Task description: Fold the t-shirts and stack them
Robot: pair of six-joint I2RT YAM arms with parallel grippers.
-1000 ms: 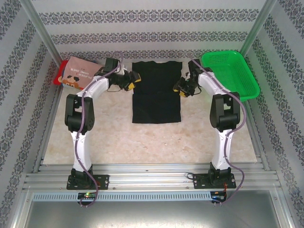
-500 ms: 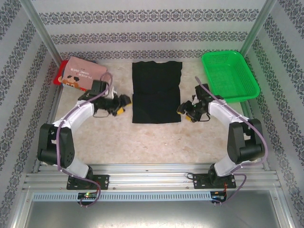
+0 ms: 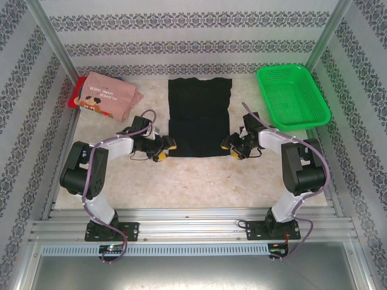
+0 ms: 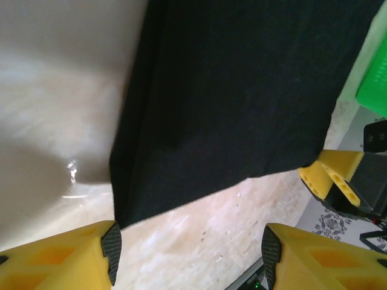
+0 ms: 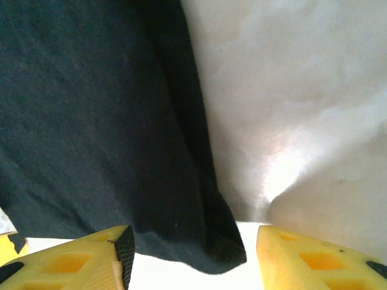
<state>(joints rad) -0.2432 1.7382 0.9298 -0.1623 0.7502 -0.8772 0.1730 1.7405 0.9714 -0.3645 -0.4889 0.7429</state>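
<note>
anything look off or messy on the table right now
Nothing much. The black t-shirt lies flat, the green basket sits upright. Only the pink t-shirt rests slightly askew on the red t-shirt at the far left.

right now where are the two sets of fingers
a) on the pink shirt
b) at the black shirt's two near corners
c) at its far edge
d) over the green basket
B: the left fingers and the right fingers are open, each at one near corner of the black shirt, as both wrist views show.
</note>
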